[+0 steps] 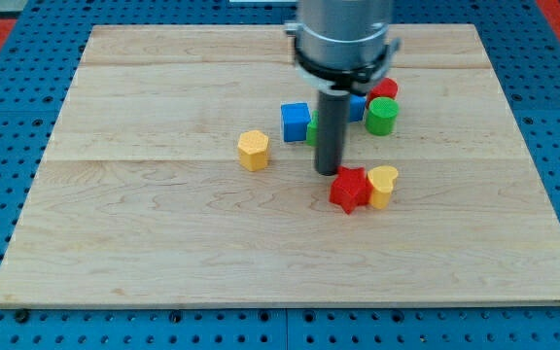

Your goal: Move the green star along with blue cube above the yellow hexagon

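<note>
The yellow hexagon (253, 150) lies left of the board's middle. The blue cube (296, 121) sits up and to its right. A green block (312, 130), probably the green star, shows only as a sliver just right of the blue cube, mostly hidden behind my rod. My tip (329, 172) rests on the board below that green block and right of the yellow hexagon, just above the red star (349, 189).
A yellow heart-shaped block (383, 185) touches the red star's right side. A green cylinder (381, 115), a red block (385, 89) and a second blue block (357, 106) cluster at the rod's right. The wooden board (163, 243) lies on a blue pegboard.
</note>
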### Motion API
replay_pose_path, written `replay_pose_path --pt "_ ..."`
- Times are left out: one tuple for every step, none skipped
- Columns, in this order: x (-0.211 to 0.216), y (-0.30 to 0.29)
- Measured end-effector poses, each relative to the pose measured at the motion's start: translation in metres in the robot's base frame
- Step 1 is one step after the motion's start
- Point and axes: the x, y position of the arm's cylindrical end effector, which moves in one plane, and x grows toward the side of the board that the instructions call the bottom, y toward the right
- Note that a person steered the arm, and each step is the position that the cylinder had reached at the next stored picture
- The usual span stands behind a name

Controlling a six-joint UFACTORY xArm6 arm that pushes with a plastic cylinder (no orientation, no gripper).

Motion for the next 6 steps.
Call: replay_pose_path --pt "-0.017 0.026" --pt "-0.048 0.023" --pt "-0.078 -0.007" --pt "-0.089 -0.033" --pt "-0.083 -0.037" --pt "-0.087 -0.037"
